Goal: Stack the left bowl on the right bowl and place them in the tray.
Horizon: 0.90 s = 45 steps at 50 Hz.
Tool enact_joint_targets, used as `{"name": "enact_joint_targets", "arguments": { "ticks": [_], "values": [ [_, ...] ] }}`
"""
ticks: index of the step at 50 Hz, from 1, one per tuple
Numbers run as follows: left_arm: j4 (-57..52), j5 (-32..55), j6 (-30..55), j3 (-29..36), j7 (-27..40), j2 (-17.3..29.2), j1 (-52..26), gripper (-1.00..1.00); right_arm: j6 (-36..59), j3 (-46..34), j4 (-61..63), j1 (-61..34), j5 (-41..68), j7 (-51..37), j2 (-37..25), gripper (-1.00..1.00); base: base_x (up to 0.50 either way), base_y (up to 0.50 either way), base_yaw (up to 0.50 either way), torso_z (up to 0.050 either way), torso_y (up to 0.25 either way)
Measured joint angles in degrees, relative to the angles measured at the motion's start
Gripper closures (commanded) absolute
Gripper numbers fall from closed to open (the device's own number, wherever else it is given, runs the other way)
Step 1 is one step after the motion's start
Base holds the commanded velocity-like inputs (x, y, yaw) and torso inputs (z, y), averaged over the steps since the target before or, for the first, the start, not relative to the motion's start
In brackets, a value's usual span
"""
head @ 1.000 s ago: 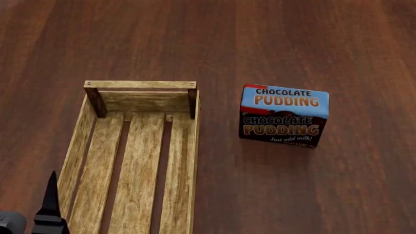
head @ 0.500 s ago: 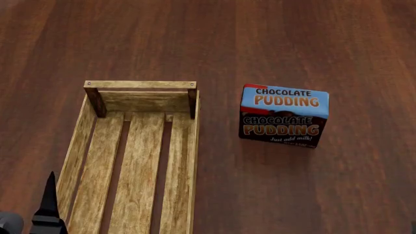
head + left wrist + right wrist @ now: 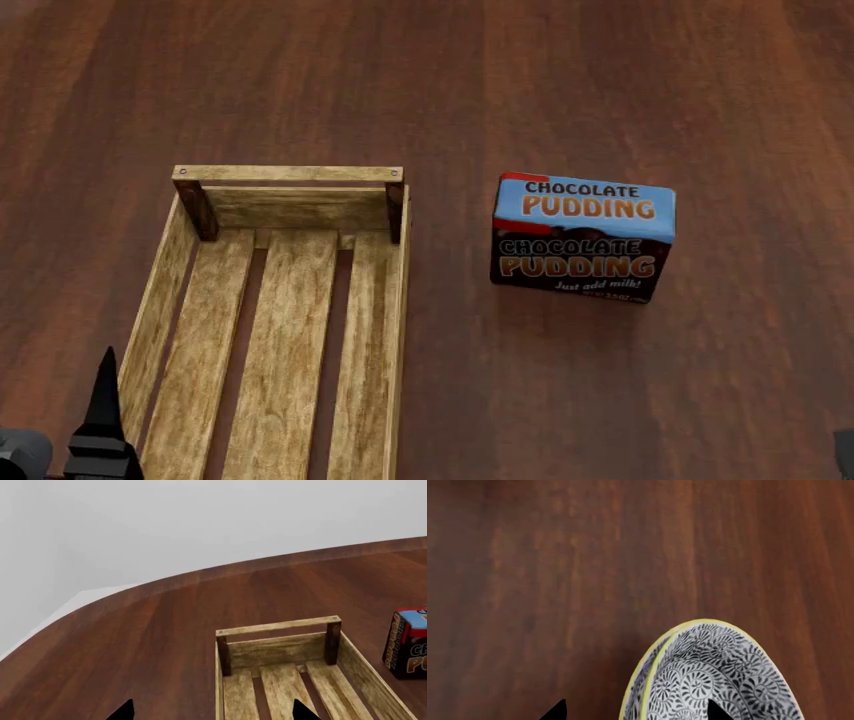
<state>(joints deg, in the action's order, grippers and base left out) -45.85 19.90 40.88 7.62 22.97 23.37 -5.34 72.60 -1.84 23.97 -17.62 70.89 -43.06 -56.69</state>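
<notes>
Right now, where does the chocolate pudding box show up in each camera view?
Head view: chocolate pudding box right of centre, standing on the table beside the wooden tray.
Left wrist view: cut off at the right edge, past the tray's far end.
Right wrist view: not in it.
Shared landmark: the tray's dark corner posts.

Little of the robot shows. Head view: left gripper is a matte black pointed finger, narrow spike shape, widening to a ribbed/stepped black block at its base, w/ a rounded grey housing part beside it at the frame corner. A small dark grey bit sits at the opposite lower corner. Left wrist view: two black triangular fingertips, flat, no markings. Right wrist view: right gripper same, two small black pointed tips. No cables or screws visible.
</notes>
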Motion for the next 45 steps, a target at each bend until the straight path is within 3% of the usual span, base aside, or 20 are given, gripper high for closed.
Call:
{"name": "enact_joint_targets", "arguments": {
  "ticks": [45],
  "values": [
    [0.13,0.28,-0.83,0.26,0.75,0.71,0.50,-1.00,-4.23,-8.93,-12.08,-3.26,-8.83,8.29,2.14,-1.00,0.00,0.00,0.00,0.000,0.000]
  ]
}}
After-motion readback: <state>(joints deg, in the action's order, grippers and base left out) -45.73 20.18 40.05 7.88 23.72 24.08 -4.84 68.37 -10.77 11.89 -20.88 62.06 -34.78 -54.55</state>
